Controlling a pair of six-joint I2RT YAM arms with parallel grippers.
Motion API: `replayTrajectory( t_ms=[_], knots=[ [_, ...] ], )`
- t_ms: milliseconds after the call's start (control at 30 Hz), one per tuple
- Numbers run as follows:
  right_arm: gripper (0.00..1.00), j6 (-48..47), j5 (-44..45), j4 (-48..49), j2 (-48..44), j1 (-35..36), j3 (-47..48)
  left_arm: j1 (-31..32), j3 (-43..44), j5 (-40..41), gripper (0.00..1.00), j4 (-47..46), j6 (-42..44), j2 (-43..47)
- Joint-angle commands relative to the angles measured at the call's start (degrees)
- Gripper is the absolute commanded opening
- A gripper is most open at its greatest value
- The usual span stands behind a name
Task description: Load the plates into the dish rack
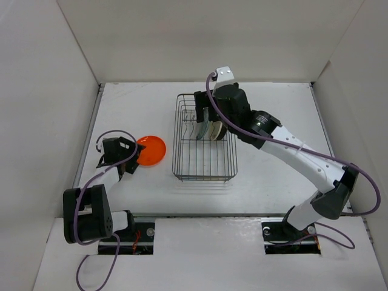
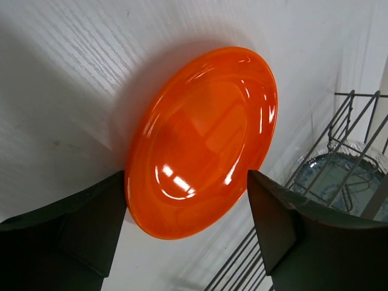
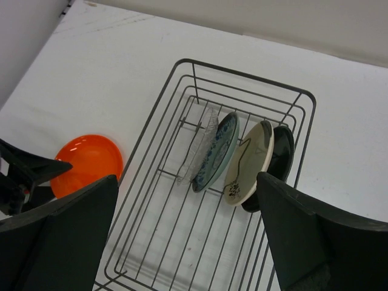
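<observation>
- Top external view: the orange plate lies on the table at centre left of the frame. It is just left of the rack and not touching it.
- The left gripper comes in from the lower left and meets the orange plate at its lower-left rim.
- Left wrist view: its 2 fingers stand spread, 1 on each side of the near part of the orange plate. The jaws are open around it, and I cannot tell whether the pads touch the rim.
- The rack sits mid-table, its long side running up and down the top external frame.
- Right wrist view: 4 plates stand on edge, tilted, in 1 row across the far half of the rack. From left to right they are the clear plate, teal plate, cream plate and black plate.
- The clear and teal plates sit close together, and the cream plate overlaps the black one behind it.
- The right gripper hovers above the rack over that row. Its jaws are wide apart with nothing between them.
- In the same view the orange plate shows at the left edge, outside the rack.
</observation>
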State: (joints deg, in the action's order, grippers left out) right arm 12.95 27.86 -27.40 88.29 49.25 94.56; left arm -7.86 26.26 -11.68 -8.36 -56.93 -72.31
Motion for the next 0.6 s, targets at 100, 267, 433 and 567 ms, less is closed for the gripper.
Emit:
replayTrajectory(
  t_ms=[100,267,433,567],
  knots=[
    [1.0,-1.6,-2.7,5.3,-4.9,0.6,-1.3,1.2,-2.3,0.3,0.61,-6.1,-2.2,-3.1],
    [1.0,-1.6,-2.2,5.3,-5.9,0.6,-1.9,1.7,-2.3,1.4,0.43,-5.4,-3.4,-2.5],
    [1.0,-1.6,-2.2,5.9,-5.9,0.6,-1.9,1.7,-1.7,2.7,0.32,-4.3,-4.0,-2.0],
    [1.0,-2.1,-2.2,5.9,-6.5,0.6,-1.9,1.7,-0.5,2.7,0.24,-4.3,-4.0,-3.3]
  ],
)
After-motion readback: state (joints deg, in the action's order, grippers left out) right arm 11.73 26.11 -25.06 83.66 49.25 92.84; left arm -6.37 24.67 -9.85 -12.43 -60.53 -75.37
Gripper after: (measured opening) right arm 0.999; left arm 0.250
